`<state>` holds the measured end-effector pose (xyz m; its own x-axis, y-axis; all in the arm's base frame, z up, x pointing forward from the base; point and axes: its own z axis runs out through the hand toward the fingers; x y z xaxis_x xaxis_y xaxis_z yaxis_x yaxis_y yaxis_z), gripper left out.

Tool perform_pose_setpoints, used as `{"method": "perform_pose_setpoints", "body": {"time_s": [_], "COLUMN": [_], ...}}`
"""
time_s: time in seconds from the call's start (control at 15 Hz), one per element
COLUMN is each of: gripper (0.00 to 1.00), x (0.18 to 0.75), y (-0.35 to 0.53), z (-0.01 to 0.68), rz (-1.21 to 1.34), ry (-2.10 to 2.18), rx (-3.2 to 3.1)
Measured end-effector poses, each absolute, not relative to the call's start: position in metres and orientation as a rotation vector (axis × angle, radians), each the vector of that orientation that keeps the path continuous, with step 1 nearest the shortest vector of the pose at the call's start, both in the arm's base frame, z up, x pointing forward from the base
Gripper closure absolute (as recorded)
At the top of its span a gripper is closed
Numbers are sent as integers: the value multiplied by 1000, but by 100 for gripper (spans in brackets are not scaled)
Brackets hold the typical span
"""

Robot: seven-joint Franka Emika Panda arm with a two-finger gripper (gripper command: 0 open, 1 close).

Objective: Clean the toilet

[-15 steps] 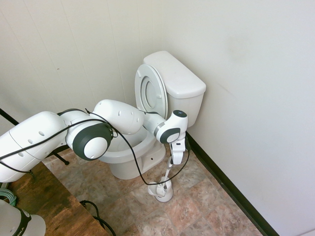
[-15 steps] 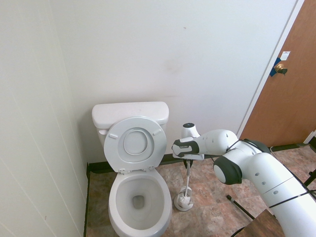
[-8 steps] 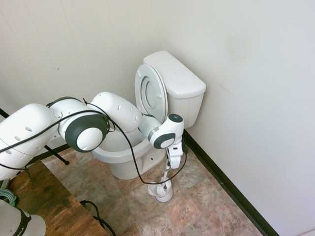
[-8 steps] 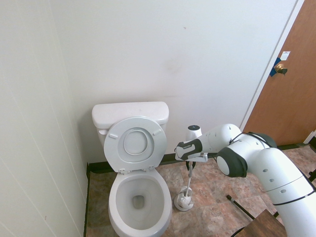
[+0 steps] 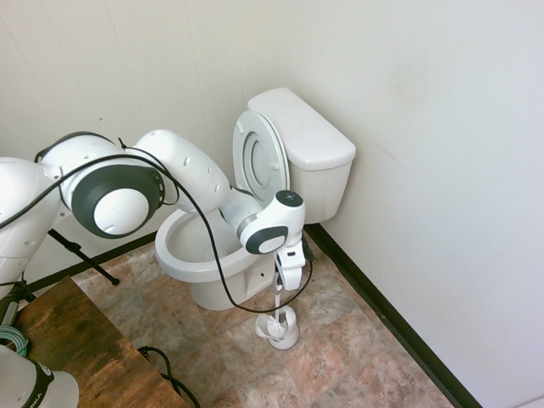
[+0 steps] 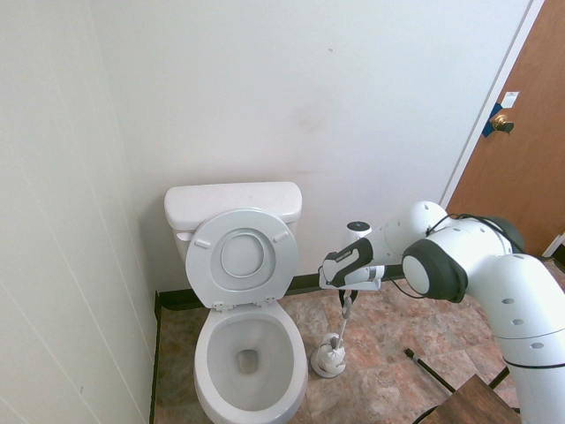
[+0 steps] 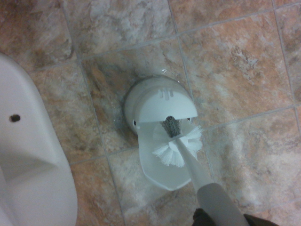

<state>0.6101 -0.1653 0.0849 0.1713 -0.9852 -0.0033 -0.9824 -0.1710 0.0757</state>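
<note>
Second exterior view puts the toilet in the corner of the room, its tank against the back wall and its side close to the panelled wall. Its lid and ring seat stand raised against the tank, and the oval bowl lies open with water at the bottom.

Just beside the toilet's bowl, on the side away from the panelled wall, a small white brush holder sits on the mottled tile floor. Above the holder the gripper points straight down, pinched tight on the top of a white brush handle. The handle runs down at a slight slant to the holder.

From the wrist view, the brush head with its white bristles hangs over the holder's open front cup, clear of the domed back part; whether the bristles touch the cup I cannot tell.

Well away from the toilet, past the arm, a brown door with a brass knob stands in the far wall.
</note>
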Motion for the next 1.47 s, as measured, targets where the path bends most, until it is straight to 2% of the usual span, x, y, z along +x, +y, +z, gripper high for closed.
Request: {"method": "perform_pose_setpoints", "body": {"time_s": [0.67, 1.07, 1.47], "gripper": [100, 100, 100], "x": [543, 549, 566], "y": [-144, -76, -1], "z": [290, 388, 437], "rz": [200, 266, 274], "ry": [-1964, -1910, -1830], "rx": [2439, 2526, 2625]}}
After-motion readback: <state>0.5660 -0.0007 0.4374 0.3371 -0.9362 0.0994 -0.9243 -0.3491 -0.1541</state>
